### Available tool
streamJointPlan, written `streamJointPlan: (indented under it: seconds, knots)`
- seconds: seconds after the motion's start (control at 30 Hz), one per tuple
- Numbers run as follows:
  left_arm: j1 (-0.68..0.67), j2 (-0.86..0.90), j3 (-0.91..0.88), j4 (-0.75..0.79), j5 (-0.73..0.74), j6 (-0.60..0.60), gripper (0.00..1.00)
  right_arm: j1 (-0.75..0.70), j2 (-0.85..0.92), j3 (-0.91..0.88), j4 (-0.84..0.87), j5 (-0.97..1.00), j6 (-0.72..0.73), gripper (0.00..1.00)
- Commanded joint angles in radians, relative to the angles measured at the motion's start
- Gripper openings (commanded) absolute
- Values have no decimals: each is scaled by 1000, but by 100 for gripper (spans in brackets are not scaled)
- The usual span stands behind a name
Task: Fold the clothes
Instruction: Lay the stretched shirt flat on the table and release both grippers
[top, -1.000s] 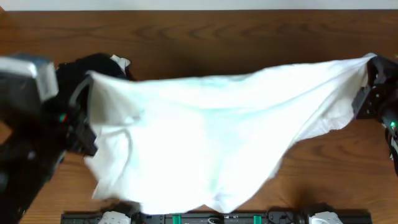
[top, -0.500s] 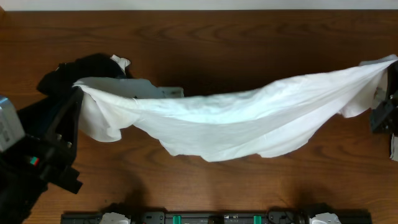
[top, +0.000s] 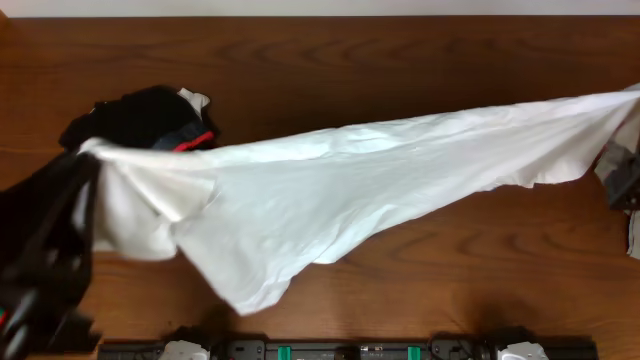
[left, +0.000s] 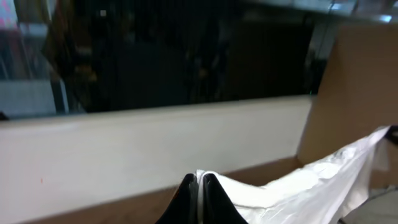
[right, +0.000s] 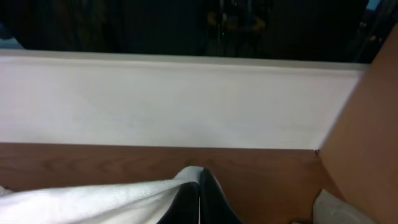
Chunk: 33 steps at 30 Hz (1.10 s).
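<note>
The clothes, a large white T-shirt (top: 330, 195), hang stretched in the air across the table from left to right. Its lower part sags toward the front left, and no lettering shows. My left gripper (left: 199, 182) is shut on the shirt's left corner, with white cloth pinched between the black fingers. From above, that gripper (top: 85, 162) is a dark blur at the shirt's left end. My right gripper (right: 199, 177) is shut on the right corner, where the cloth (right: 93, 199) trails off to the left. The right arm (top: 622, 175) is cut off by the frame's edge.
A heap of black garments (top: 145, 115) with a red band (top: 197, 140) lies on the wooden table (top: 350, 60) at the back left, just behind the shirt's left end. A small pale cloth (right: 336, 208) lies near the right arm. A low white wall borders the table's far edge.
The billowing shirt was pulled into a taut narrow band and now sags wider at the front left. The left arm has swung leftward, uncovering the red band of the black heap.
</note>
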<state>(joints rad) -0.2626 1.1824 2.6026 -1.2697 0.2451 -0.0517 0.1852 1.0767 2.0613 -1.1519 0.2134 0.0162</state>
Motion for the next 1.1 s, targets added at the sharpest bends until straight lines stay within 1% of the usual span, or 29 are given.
streamJointPlan:
  seconds: [0.0,0.13,0.23,0.47,0.6,0.67,0.73,0.8,0.9,0.97,1.0,1.07]
  knots:
    - [3,-9,61,14,18,-15,6,-8,-31,52,8,10,-14,1]
    - [3,-9,79,14,80,-40,6,-8,-47,76,-11,-31,-14,1]
    - [5,-5,74,-1,72,-47,6,-8,-49,77,-60,-34,-13,1]
    - [4,42,2,-48,-126,-46,6,-8,9,76,-140,-34,-13,1]
    - [5,128,-75,-60,-143,-3,6,-8,92,75,-165,-27,-13,1]
    - [5,186,-112,-58,-167,14,6,-8,153,75,-175,-7,-14,1]
    - [5,264,-142,-53,-230,23,6,-10,224,75,-177,24,-14,1]
    - [5,348,-158,-45,-270,58,7,-19,303,75,-169,60,-15,1]
    - [8,504,-163,-12,-285,109,7,-51,431,75,-128,67,-34,2]
    - [21,615,-163,37,-284,109,7,-78,526,75,-72,67,-53,3]
    - [29,677,-163,79,-285,111,8,-93,582,75,-21,66,-68,6]
    - [55,803,-163,206,-286,111,14,-127,698,75,131,63,-97,14]
